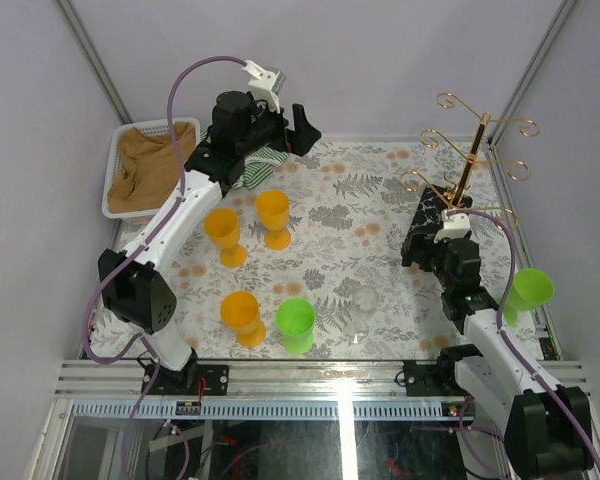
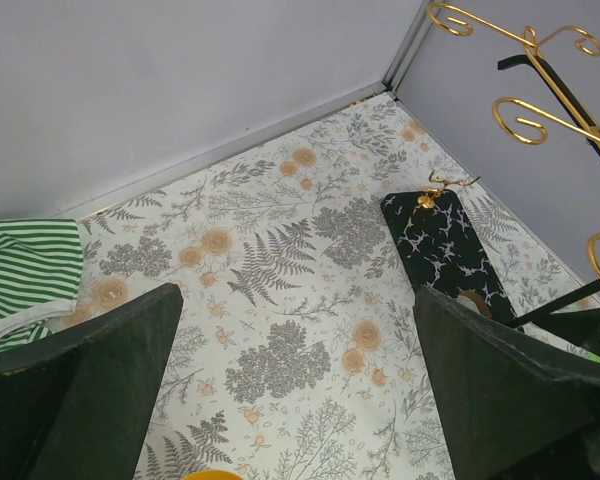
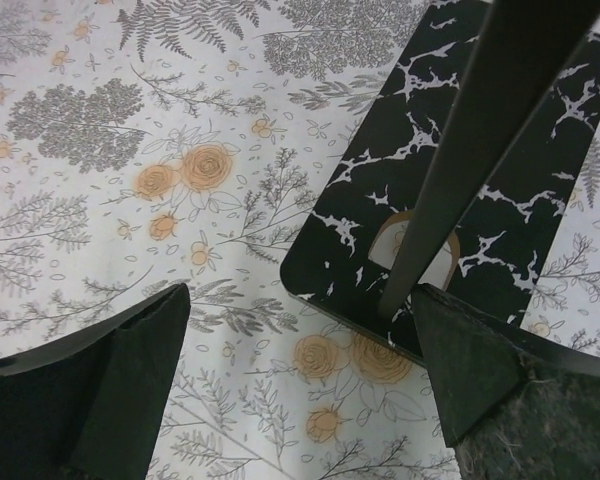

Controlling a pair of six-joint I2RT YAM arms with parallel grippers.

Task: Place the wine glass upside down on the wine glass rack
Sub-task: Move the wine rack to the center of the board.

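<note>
Grippers are both gaping wide and holding nothing. The right gripper is hovering low over the near end of the rack, above its black base, with the thin post rising just beside its right finger. That arm is lying bent along the table's right edge. The left gripper is reaching out to the far side, arm stretched. Three orange goblets and two green cups are standing around. What looks like one clear wine glass is sitting front-middle, well apart from the rack.
</note>
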